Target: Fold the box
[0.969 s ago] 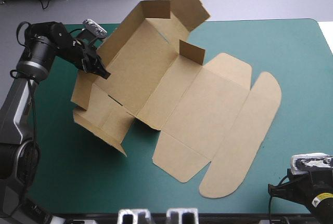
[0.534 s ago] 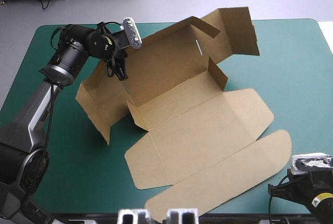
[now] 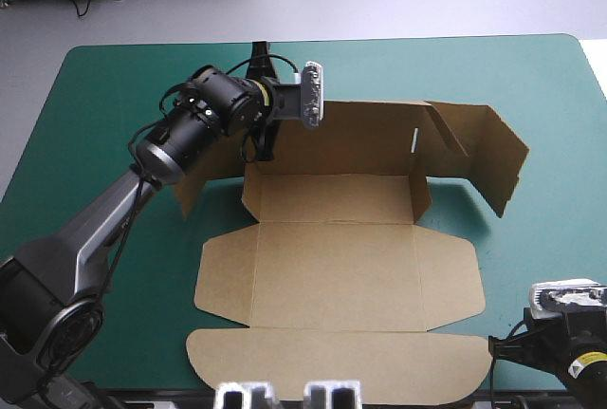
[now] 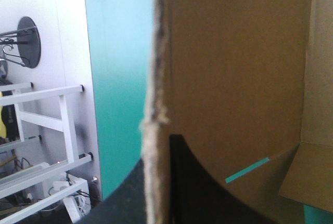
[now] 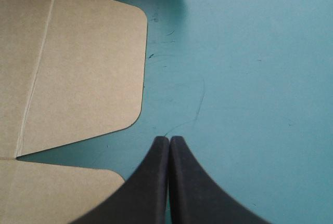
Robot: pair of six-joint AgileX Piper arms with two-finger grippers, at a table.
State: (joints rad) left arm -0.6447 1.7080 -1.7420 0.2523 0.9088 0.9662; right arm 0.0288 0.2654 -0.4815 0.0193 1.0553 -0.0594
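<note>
Left arm (image 3: 123, 210) is stretched from the near left corner diagonally toward the far middle of the tabletop (image 3: 104, 86), with the wrist bent down over the box (image 3: 332, 271). Left pincer (image 4: 158, 187) is clamped on the box. The edge of the raised back wall is pinched between the two black fingers, one on each face, as shown in the left wrist view. The grip is placed at the wall's left end.

Right arm (image 3: 560, 357) is positioned low at the near right corner; only its wrist is shown in the high view. Right pincer (image 5: 169, 148) is pressed together, tips met in one point, nothing held. It is set over the bare teal-green cover (image 5: 250, 52), near the rounded corner of a flat flap and apart from it.

Box: brown, located mid-tabletop, slightly right of centre. The back wall is raised along the far side. The right end panel is also raised and angled outward. A short flap is stood up at each end of the base. The lid and front tuck strip are laid flat toward the near edge.

Counted: one box, two arms, two pincers.
</note>
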